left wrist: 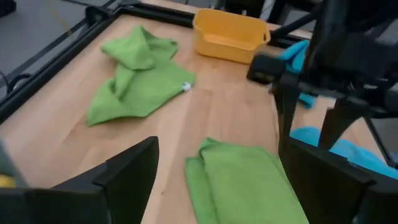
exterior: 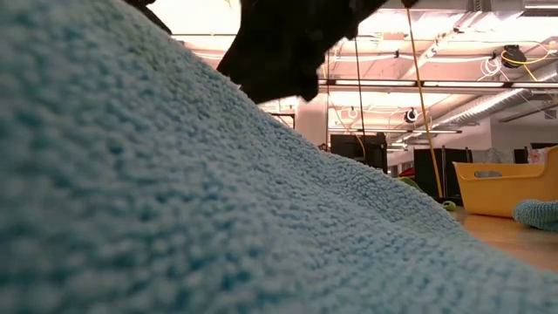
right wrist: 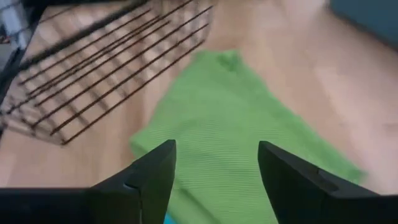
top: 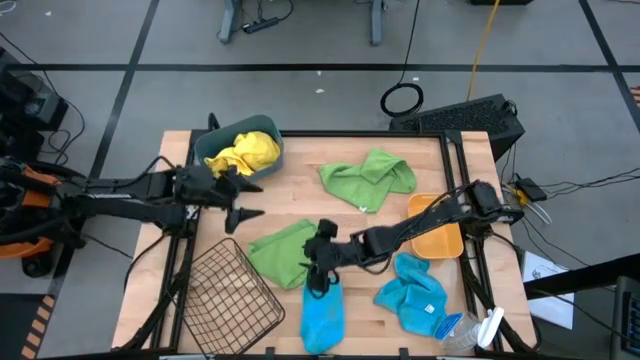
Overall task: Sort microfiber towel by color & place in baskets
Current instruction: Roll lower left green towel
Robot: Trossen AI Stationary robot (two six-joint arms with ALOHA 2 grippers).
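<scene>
**Right gripper over green towel, nothing held**

We see the right gripper (top: 318,262) spread and empty, the flat green towel (right wrist: 233,134) directly beneath, a blue towel (top: 322,308) touching it nearside, the wire basket (right wrist: 93,68) just beyond. Left gripper (top: 243,200) moves released near the teal bin (top: 272,128) holding yellow cloth (top: 245,153). Risk, we judge: pinching both overlapping cloths, mixing colours.

L hand (top: 243,200) open, moving; R hand (top: 318,262) open, low mid-table.
</scene>
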